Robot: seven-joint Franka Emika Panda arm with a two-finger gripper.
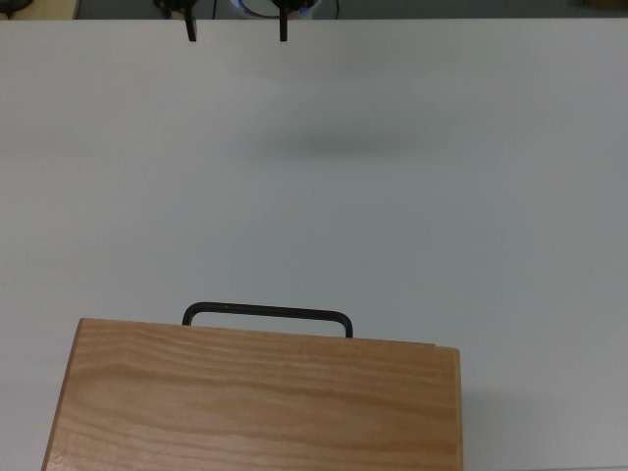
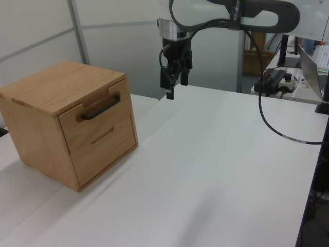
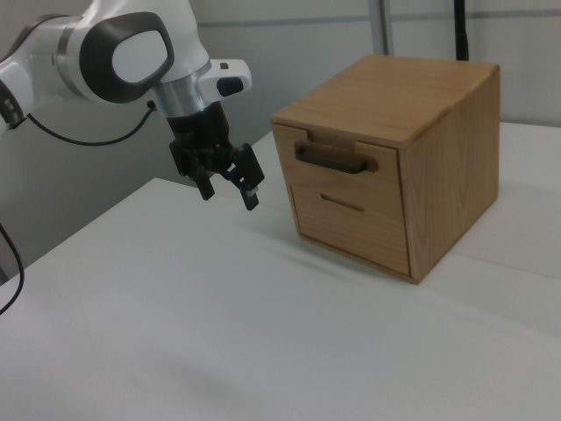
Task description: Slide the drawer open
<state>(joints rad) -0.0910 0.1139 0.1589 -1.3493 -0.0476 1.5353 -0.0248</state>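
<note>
A pine cabinet (image 3: 394, 149) stands on the white desk (image 3: 219, 333), toward the right view's right side. The drawer (image 3: 346, 167) sits fully pushed in at the top of the cabinet's front, its panel flush with the face below, and its black bar handle (image 3: 335, 158) lies across a shallow notch under the cabinet top (in the top view only the handle (image 1: 267, 316) pokes out past the wooden top). The end effector (image 3: 228, 186) hangs above the desk, well apart from the drawer, on the right view's left. Its two fingers are spread wide and hold nothing, tips pointing down.
</note>
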